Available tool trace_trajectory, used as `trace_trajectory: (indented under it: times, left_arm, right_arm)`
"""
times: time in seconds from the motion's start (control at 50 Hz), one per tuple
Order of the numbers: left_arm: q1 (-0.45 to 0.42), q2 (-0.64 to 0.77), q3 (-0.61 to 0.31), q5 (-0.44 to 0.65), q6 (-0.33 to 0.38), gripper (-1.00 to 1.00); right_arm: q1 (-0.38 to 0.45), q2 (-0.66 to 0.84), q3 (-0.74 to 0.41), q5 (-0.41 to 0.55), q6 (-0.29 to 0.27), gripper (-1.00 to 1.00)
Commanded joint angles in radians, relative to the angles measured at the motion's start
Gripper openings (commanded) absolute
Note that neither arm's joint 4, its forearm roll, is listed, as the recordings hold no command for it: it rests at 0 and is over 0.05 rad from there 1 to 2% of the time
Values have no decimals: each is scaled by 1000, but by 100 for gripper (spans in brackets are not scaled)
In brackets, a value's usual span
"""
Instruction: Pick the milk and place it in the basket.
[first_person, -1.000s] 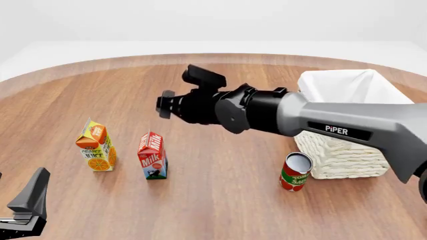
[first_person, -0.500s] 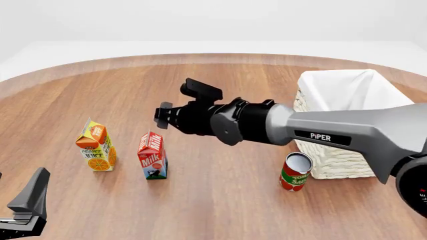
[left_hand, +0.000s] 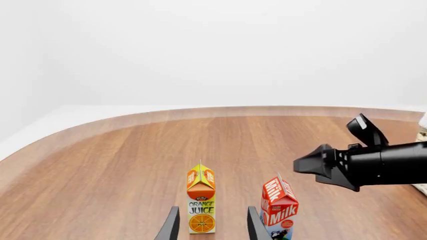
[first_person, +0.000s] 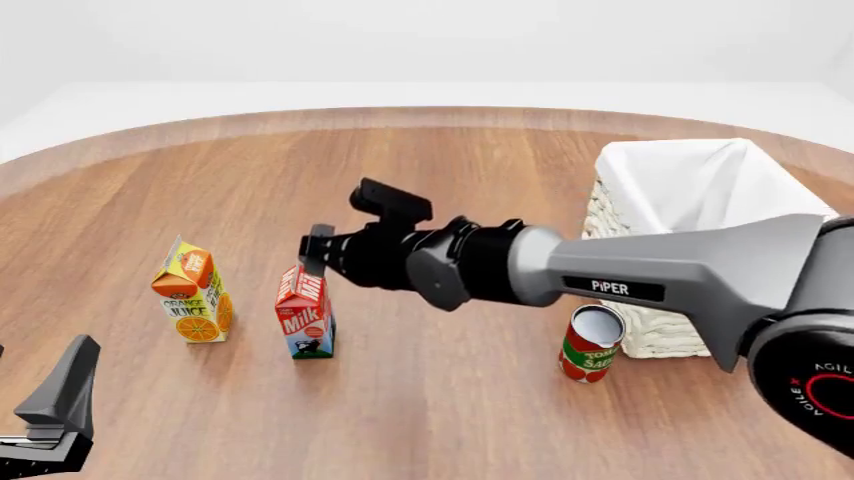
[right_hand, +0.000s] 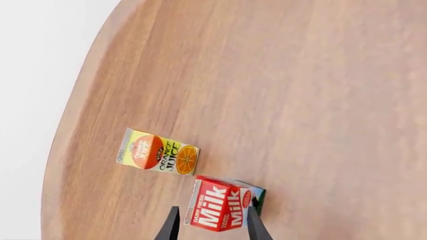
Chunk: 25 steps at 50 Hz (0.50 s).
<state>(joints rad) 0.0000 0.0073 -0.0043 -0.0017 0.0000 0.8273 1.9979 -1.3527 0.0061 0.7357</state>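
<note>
The milk (first_person: 304, 315) is a small red gable-top carton standing upright on the wooden table, left of centre. It also shows in the left wrist view (left_hand: 279, 209) and the right wrist view (right_hand: 220, 209). My right gripper (first_person: 320, 257) is open and hovers just above and behind the milk's top. In the right wrist view (right_hand: 213, 227) the carton lies between its two fingertips, with no visible contact. The basket (first_person: 674, 325), white wicker with a white cloth lining, stands at the right. My left gripper (first_person: 54, 415) is open and empty at the near left; its fingers (left_hand: 172, 227) show in the left wrist view.
An orange-yellow juice carton (first_person: 194, 292) stands just left of the milk, also in the wrist views (left_hand: 201, 206) (right_hand: 157, 152). A red can (first_person: 590, 343) stands in front of the basket's near left corner. The right arm (first_person: 627, 280) spans the table's middle.
My right gripper has moved left and down, from above the table's middle to just over the milk's top. The left gripper and all objects have not moved.
</note>
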Motion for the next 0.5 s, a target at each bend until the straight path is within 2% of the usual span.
trace_trajectory:
  times: [0.02, 0.5]
  left_arm:
    - [0, 0, 0, 0, 0, 100]
    - [0, 0, 0, 0, 0, 100]
  right_arm:
    - [6, 29, -15, -10, 9, 100]
    - [28, 87, -58, -9, 22, 100]
